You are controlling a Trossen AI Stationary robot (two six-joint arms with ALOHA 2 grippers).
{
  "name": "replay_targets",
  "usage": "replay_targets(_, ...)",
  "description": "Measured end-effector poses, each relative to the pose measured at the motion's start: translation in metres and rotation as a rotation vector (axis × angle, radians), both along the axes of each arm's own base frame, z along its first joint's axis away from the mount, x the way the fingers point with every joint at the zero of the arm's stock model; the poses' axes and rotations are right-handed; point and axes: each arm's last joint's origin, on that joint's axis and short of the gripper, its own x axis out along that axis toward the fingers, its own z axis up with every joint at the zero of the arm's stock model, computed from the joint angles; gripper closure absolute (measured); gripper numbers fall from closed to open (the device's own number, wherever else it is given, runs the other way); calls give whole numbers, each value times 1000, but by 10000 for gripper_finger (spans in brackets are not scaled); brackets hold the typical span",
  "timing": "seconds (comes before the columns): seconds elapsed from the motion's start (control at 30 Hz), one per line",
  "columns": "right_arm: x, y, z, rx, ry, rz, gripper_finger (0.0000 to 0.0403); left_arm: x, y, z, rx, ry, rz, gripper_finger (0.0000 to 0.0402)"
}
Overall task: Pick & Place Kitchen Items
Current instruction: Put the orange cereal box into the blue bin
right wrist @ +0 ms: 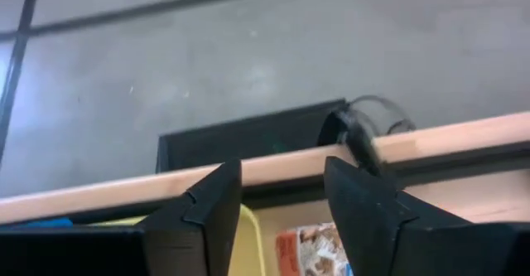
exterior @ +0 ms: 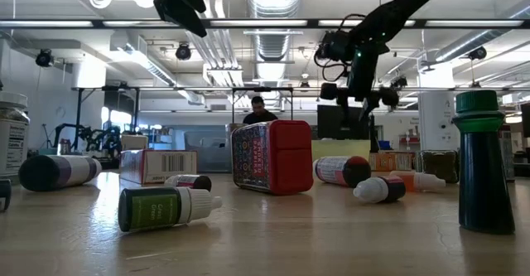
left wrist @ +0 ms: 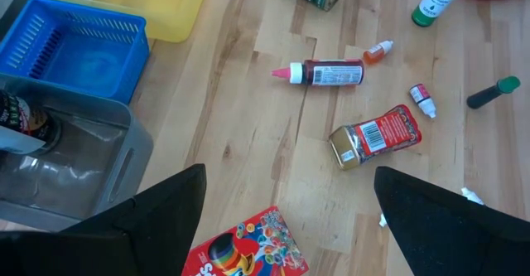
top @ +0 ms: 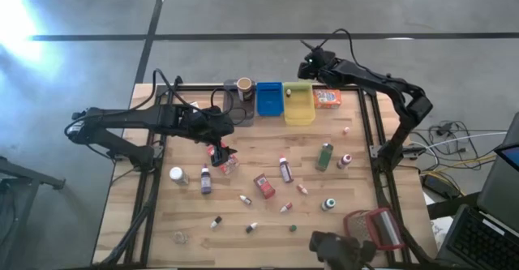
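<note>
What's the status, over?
Left claw open above colourful box. Right claw empty, raised over table's far edge by yellow bin. Nothing in the way.

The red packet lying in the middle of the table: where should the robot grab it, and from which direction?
Probably from straight above, across its narrow width near the middle. The red packet lies flat on the table with bare wood along both long sides, so the fingers could drop either side.

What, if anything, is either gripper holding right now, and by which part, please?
Nothing is held. The left gripper hangs open above a colourful box; the right gripper has empty space between its fingers, over the table's far edge.
</note>
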Motion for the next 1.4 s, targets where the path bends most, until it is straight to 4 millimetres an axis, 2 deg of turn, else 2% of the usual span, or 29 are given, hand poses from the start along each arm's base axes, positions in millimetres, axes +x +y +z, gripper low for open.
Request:
replay_targets(0.2, 5, 8, 5, -69, 36, -29, 264, 0, 0, 0, 0, 0, 0, 46)
replay_targets(0.43, 0, 10, -13, -56, 18, -102, 295, 0, 0, 0, 0, 0, 0, 46)
replay_targets(0.93, -10, 16, -43, -42, 57, -97, 385, 0, 0, 0, 0, 0, 0, 46)
replay_targets(1.4, -30, 21, -76, 13, 49, -111, 394, 0, 0, 0, 0, 0, 0, 46)
